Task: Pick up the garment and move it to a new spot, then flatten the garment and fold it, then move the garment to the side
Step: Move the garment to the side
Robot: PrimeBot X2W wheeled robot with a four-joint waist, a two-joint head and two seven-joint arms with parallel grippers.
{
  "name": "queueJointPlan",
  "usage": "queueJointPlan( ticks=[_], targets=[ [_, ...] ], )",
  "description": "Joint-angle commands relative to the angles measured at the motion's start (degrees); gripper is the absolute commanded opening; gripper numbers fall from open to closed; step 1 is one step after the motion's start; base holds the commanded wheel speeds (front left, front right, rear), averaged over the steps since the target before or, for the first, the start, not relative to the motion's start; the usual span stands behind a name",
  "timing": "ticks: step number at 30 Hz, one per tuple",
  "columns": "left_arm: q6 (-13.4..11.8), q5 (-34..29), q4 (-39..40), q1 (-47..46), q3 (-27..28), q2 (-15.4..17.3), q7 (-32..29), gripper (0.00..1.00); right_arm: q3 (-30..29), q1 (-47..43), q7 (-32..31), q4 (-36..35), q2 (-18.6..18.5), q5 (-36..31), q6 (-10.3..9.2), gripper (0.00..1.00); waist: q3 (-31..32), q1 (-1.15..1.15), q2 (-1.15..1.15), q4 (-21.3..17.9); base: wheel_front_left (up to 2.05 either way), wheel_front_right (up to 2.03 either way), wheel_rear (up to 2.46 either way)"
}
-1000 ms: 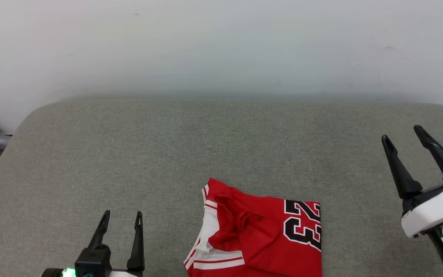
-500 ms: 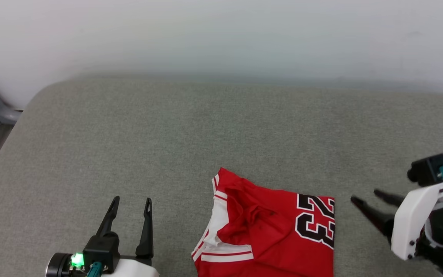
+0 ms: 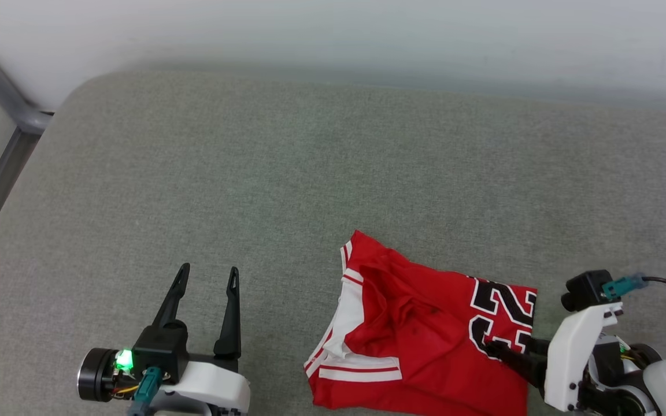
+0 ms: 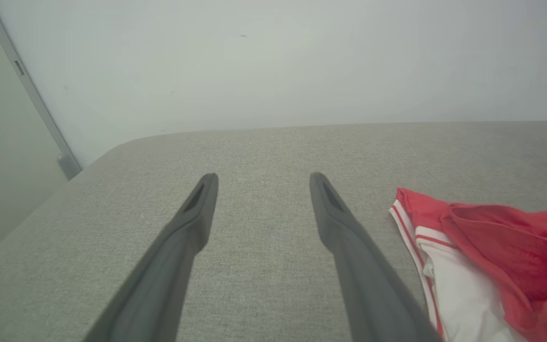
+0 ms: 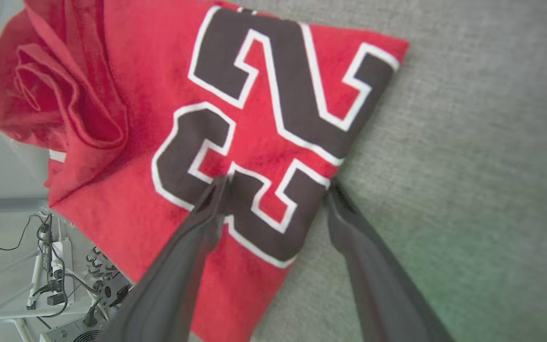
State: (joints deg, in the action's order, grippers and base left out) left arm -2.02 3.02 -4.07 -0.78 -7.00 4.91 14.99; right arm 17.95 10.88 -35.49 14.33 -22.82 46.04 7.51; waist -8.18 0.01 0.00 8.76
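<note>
Garment (image 3: 420, 341) folded on bench (image 3: 252, 173). Right hand (image 5: 277, 184) wide, empty — one finger over the "23" print (image 5: 283, 71), other just off its edge. Left hand (image 3: 208, 268) wide too, beside garment.

My left gripper (image 3: 208, 268), two long dark fingers on a white body, points straight ahead, fingers spread wide. My right gripper (image 3: 505, 348), same build, sits low, angled leftward, fingers parted too.
</note>
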Motion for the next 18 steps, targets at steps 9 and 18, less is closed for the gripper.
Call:
queueJointPlan(
  ticks=[9, 18],
  targets=[
    [0.2, -0.3, -0.8, -2.2, 0.1, -0.4, 0.3, 1.0, 9.2, 2.9, 6.9, 6.4, 1.7, 0.1, -0.06, 0.0, -1.8, -0.01, 0.0, 1.5, 0.0, 0.0, 0.0],
    [-0.3, -0.4, -0.7, -0.3, 1.1, -0.5, 0.3, 1.0, 13.1, 7.7, 15.2, 2.0, -4.2, -2.3, -0.05, 0.0, 0.6, -0.01, 0.0, -1.4, 0.0, 0.0, 0.0]
  ],
)
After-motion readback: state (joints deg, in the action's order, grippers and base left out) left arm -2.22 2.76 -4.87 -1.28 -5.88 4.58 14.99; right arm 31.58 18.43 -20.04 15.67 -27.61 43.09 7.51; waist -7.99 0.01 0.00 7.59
